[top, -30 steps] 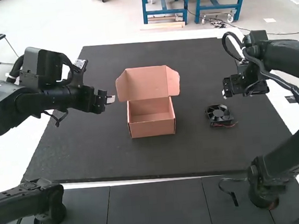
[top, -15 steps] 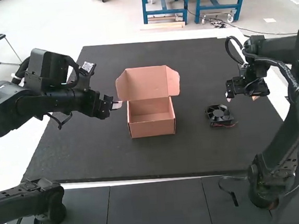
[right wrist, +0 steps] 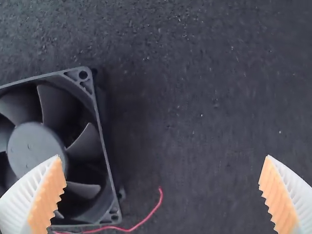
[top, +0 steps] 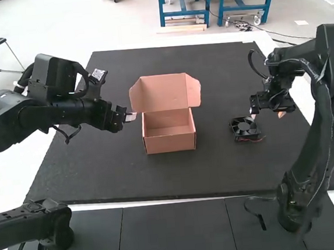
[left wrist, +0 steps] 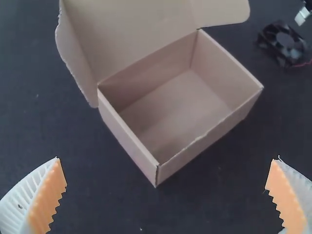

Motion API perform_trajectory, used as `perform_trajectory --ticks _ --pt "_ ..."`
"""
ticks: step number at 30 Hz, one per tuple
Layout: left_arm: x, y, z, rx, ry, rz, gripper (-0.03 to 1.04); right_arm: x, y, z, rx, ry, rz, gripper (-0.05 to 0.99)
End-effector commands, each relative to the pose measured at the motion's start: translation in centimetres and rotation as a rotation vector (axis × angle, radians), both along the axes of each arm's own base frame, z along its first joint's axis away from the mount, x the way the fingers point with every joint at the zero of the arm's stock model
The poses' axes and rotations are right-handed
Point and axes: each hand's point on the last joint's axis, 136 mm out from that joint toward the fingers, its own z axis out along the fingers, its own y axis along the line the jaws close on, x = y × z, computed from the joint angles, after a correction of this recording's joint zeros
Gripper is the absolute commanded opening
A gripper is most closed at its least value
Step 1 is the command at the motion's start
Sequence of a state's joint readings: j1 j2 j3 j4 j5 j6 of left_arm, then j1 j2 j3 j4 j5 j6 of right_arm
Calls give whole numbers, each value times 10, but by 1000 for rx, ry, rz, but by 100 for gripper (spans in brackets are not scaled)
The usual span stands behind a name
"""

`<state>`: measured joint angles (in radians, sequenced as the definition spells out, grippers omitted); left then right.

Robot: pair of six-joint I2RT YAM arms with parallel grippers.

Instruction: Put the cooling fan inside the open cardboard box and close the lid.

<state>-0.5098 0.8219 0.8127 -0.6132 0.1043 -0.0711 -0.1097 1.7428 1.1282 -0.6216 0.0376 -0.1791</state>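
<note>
Now that the released right end effector (top: 263, 106) is lowered toward the square black plastic fan (top: 245, 128), grasping is enabled.

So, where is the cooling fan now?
In the high view the cooling fan lies on the mat, right of the cardboard box, near the right gripper.

Bright, even, diffuse light from above in all 3 views. Mat (top: 89, 167) matte, dark, well exposed. Box (left wrist: 185, 112) evenly lit inside, with a soft shadow at its base. Fan (right wrist: 39, 131) casts a narrow soft shadow along 1 edge.
</note>
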Motion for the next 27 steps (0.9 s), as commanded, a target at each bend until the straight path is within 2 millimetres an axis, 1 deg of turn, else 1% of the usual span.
perform_trajectory --ticks 1,7,14,22,27 --pt "3 4 6 -2 -24 15 97 12 -4 5 9 -23 -15 90" --pt "8 13 7 -2 -27 48 97 17 -5 -2 8 -2 -14 90" --pt "13 19 9 -3 -35 74 97 7 -7 -14 -1 60 -21 90" --pt "16 19 14 -14 -56 77 97 0 -9 -21 -20 102 -33 90" --pt "17 18 17 -17 -63 77 97 -10 -11 -29 -39 150 -33 90"
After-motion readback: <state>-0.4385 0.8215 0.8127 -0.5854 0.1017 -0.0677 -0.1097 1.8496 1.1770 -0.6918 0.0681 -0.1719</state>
